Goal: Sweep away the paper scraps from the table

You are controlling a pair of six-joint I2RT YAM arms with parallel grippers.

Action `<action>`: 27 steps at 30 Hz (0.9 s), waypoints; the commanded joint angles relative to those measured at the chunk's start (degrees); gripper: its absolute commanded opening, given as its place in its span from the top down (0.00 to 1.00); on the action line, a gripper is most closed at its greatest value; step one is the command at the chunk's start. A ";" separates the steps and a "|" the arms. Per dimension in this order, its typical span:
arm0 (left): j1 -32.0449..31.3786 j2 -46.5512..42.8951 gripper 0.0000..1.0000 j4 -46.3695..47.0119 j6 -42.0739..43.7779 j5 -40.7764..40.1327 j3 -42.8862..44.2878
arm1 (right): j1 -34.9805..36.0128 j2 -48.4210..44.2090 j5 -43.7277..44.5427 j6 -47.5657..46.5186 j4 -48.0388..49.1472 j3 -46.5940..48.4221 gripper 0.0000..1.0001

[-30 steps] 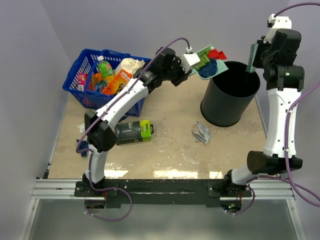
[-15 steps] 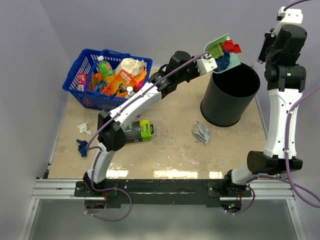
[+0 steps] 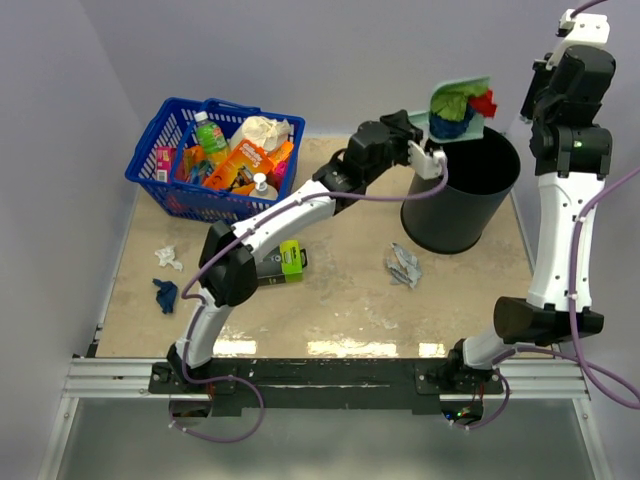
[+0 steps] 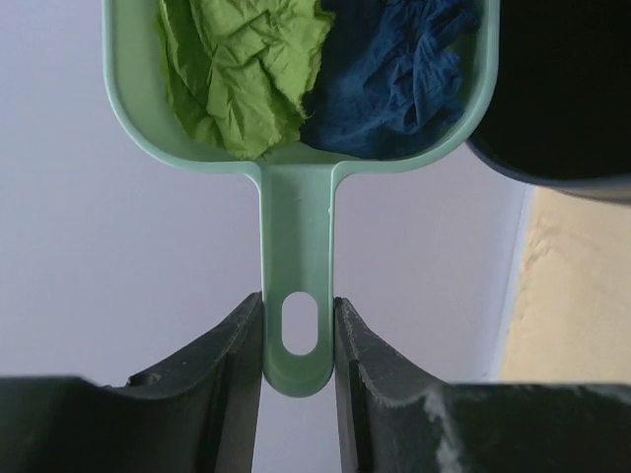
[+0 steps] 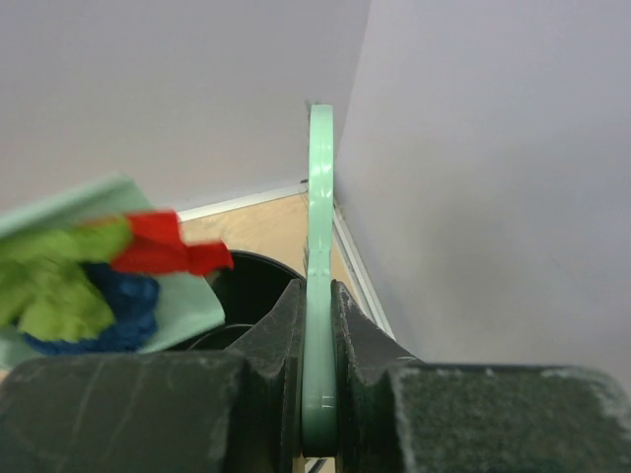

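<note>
Paper scraps [image 4: 296,79]: green and dark blue wads heaped in the dustpan [image 4: 300,212], just beyond the left fingertips. A red wad [image 5: 166,246] perched on the far lip.
Loose wads: grey one [image 3: 404,265], whitish one [image 3: 168,258] and dark blue one [image 3: 165,295], lying on the table [image 3: 340,300], well apart from both sets of fingers.
Dustpan: pale teal, raised and tilted, with its scoop end above the near rim of the bin [image 3: 460,200].
Left gripper [image 4: 298,325]: fingers pinching the dustpan handle from both sides, at the hanging hole near its end.
Right gripper [image 5: 317,325]: fingers pressed onto a thin teal piece seen edge-on, likely the brush [image 5: 320,197]. No bristles made out from this angle.
Right fingers versus pan: held high beside the back corner of the walls, near the red wad but not touching it.
Bin: black, round and upright, below and ahead of the left fingers.
Basket [image 3: 160,130]: blue, full of packets and bottles, far left of the left fingers.
Box [image 3: 280,262]: green and black, lying flat on the table under the left arm.
</note>
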 commanded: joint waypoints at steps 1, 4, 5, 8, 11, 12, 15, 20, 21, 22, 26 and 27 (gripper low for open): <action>-1.06 -0.84 1.00 10.88 24.92 -4.04 -5.24 | -0.30 0.41 -0.07 0.59 3.32 2.70 1.00; -1.41 -1.11 1.00 10.81 30.38 -3.08 -5.50 | -0.39 0.33 -0.16 0.68 3.23 2.26 1.00; -1.41 -1.37 1.00 13.93 31.09 -2.90 -6.20 | -0.39 0.59 -0.34 0.77 3.32 2.35 1.00; -0.97 -0.93 1.00 16.96 31.79 -1.85 -6.38 | -0.39 1.11 -0.95 1.12 3.23 2.96 1.00; -0.97 -1.11 1.00 20.72 30.67 -1.93 -7.79 | -0.39 1.56 -1.22 1.21 3.06 3.84 1.00; -0.97 -1.11 1.00 21.08 29.79 -2.19 -7.62 | -0.39 1.73 -1.30 1.21 3.14 3.93 1.00; -0.62 -0.93 1.00 22.58 21.37 -4.21 -5.78 | -0.48 1.56 -1.48 1.21 3.06 3.67 1.00; 2.36 -3.20 1.00 1.89 -8.01 -12.48 3.61 | -0.57 1.56 -4.02 1.56 2.97 4.37 1.00; 4.02 -4.52 1.00 -3.47 -12.01 -10.83 3.81 | -0.57 1.64 -5.07 1.56 2.97 4.37 1.00; 4.73 -8.36 1.00 -10.57 -17.97 -9.59 0.85 | -0.57 1.73 -5.60 1.64 3.05 4.37 1.00; 6.32 -21.91 1.00 -18.89 -24.36 -3.09 -16.45 | -0.57 1.99 -8.41 1.65 3.32 4.02 1.00; 6.32 -24.20 1.00 -20.12 -24.80 -1.95 -19.80 | -0.57 2.08 -9.12 1.38 3.49 4.02 1.00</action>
